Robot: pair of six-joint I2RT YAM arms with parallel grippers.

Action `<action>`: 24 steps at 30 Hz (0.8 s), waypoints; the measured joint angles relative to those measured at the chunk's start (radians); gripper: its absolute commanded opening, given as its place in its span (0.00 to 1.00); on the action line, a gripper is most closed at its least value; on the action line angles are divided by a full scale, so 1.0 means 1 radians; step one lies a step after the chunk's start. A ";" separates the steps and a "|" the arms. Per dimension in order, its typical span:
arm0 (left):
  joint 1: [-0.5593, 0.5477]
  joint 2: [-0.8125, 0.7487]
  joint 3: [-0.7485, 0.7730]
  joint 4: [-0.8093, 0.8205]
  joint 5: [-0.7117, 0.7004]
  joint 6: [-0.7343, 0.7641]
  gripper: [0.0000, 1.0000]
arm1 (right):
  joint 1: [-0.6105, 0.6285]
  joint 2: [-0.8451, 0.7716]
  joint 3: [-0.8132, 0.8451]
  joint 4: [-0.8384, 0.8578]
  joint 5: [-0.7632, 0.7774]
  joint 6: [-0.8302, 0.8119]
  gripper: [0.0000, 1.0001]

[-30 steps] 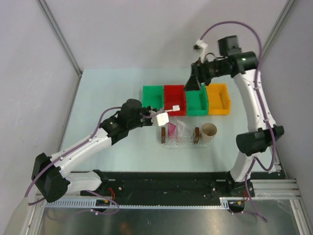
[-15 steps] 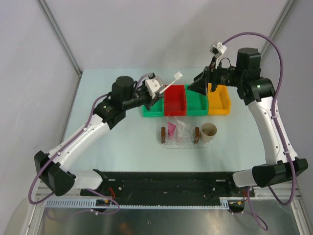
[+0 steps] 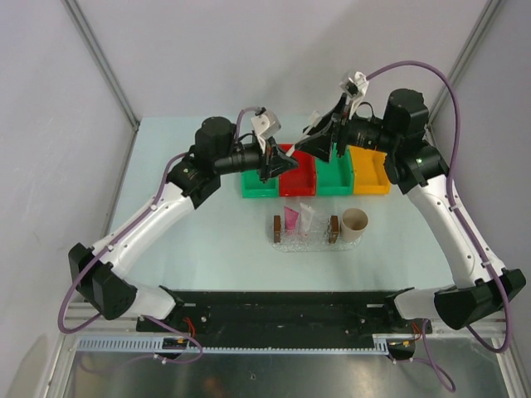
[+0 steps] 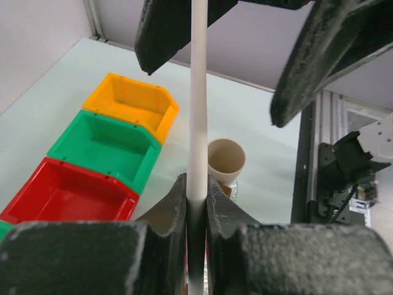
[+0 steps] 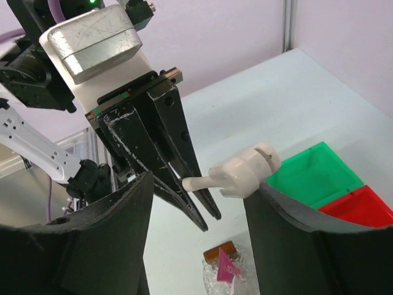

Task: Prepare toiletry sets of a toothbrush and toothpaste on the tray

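The left tool (image 4: 195,190) is clamped on the handle of the toothbrush (image 4: 198,92), with the white shaft running straight out from between its fingers. The right tool (image 5: 201,184) faces it with its fingers apart, one on either side of the brush's head end and touching nothing. Both hang in the air above the row of coloured bins (image 3: 334,176) toward the far edge of the tabletop, about midway across. The tray (image 3: 303,247) lies nearer the near edge than the bins, with the toothpaste (image 3: 291,219) already on it and a beige cup (image 3: 355,220) just beside its right end.

This looks like a handover, and the timing is the weak spot. If the left tool lets go before the right one has closed, the brush would likely drop into a bin. A pinch on the knobbly head rather than the shaft could let the brush swivel. The two sets of fingers are also near enough to knock together.
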 measured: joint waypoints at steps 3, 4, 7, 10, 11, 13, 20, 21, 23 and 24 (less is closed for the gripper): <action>0.000 0.000 0.000 0.028 0.023 -0.043 0.00 | 0.000 0.000 0.000 0.035 0.005 0.022 0.57; 0.000 0.000 0.000 0.042 0.028 -0.057 0.00 | 0.000 0.000 0.000 0.042 0.009 0.026 0.52; 0.000 0.000 -0.006 0.076 0.037 -0.097 0.00 | 0.000 0.000 0.000 0.057 0.016 0.037 0.43; 0.000 0.000 -0.022 0.110 0.048 -0.136 0.00 | 0.000 0.000 -0.001 0.074 0.019 0.051 0.37; 0.000 0.000 -0.030 0.125 0.052 -0.150 0.00 | 0.000 0.000 -0.002 0.081 0.019 0.055 0.36; 0.000 0.000 -0.055 0.163 0.058 -0.185 0.00 | 0.000 0.000 -0.008 0.097 0.018 0.070 0.31; 0.000 0.000 -0.062 0.182 0.058 -0.189 0.05 | 0.000 0.000 -0.025 0.130 0.010 0.095 0.10; 0.000 0.000 -0.064 0.183 0.058 -0.188 0.09 | 0.000 0.000 -0.028 0.137 0.006 0.104 0.08; 0.000 0.000 -0.069 0.183 0.057 -0.185 0.26 | 0.000 0.000 -0.032 0.139 0.002 0.112 0.01; 0.000 0.000 -0.071 0.184 0.054 -0.184 0.31 | 0.001 0.000 -0.033 0.139 0.001 0.115 0.00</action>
